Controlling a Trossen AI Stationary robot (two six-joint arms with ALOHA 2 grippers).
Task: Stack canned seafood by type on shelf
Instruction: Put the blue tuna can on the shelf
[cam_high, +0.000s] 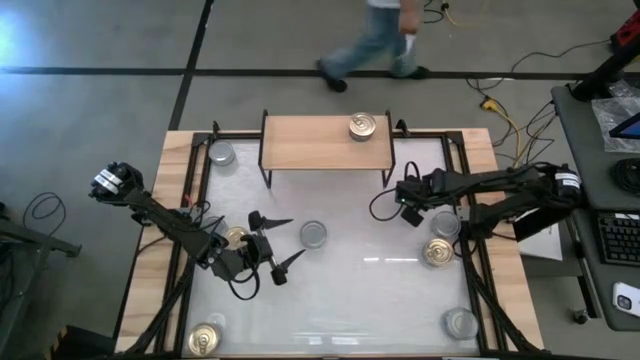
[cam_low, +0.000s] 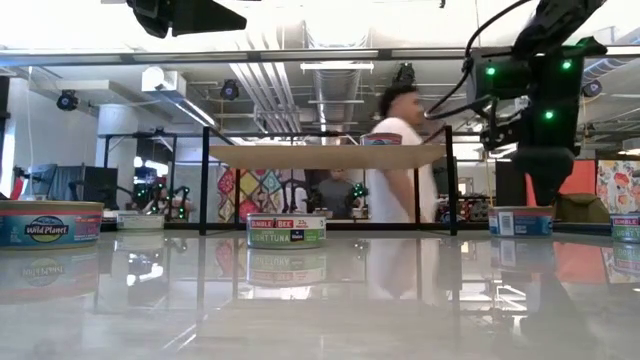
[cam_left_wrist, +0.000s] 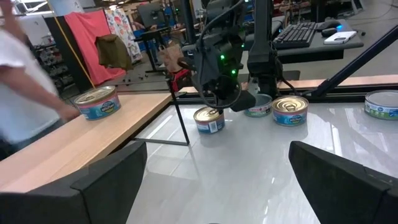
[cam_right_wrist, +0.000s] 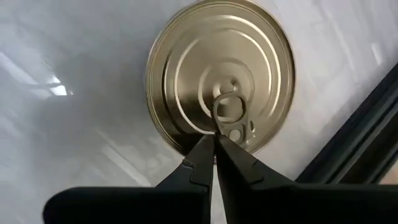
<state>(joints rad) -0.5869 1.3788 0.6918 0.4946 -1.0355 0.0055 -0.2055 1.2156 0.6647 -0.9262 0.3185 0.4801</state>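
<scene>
On the glossy white tabletop (cam_high: 350, 300) lie short round metal tins with paper-banded sides, seven in the high view. Nearest, a gold-topped tin (cam_high: 204, 338) sits at the near left corner and a dull silver-topped tin (cam_high: 460, 322) at the near right. Toward the middle, the left pincer (cam_high: 285, 243) hangs with its dark fingers spread wide, grasping nothing, just beside a second gold tin (cam_high: 236, 237) and near a silver tin (cam_high: 313, 234) at mid-table. On the right are a gold tin with a pull ring (cam_high: 437, 252) and, just beyond it, a silver tin (cam_high: 445, 224). The right pincer (cam_right_wrist: 214, 144) is clenched shut, empty, its tips over a gold ring-pull lid. Farther off, a silver tin (cam_high: 221, 153) stands at the far left beside the low shelf (cam_high: 310, 143) of pale wood plank on thin black legs, which carries one gold tin (cam_high: 362, 126).
</scene>
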